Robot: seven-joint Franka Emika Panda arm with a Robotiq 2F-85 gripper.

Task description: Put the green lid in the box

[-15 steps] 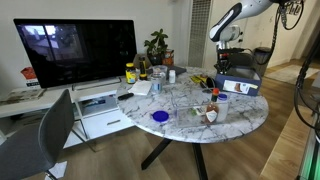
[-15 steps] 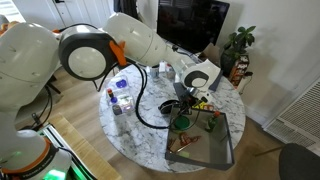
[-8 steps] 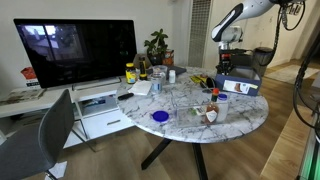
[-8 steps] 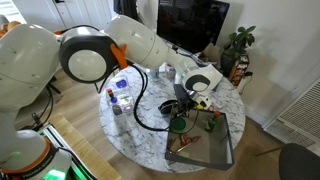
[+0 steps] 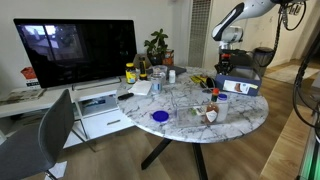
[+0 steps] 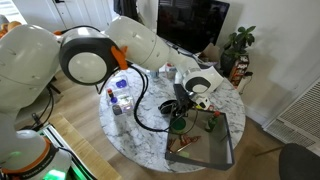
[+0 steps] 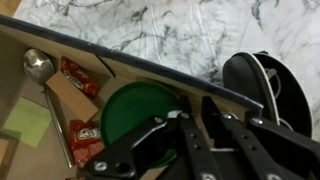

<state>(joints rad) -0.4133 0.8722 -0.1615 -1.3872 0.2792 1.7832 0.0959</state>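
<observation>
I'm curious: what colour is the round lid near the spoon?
Green; the lid shows best in the wrist view.

Setting: living room, home-like | evidence: large TV (image 5: 78,50) on low white cabinet (image 5: 100,108), potted plant (image 5: 157,44), round marble table (image 5: 180,102), wood floor (image 5: 120,162)
</observation>
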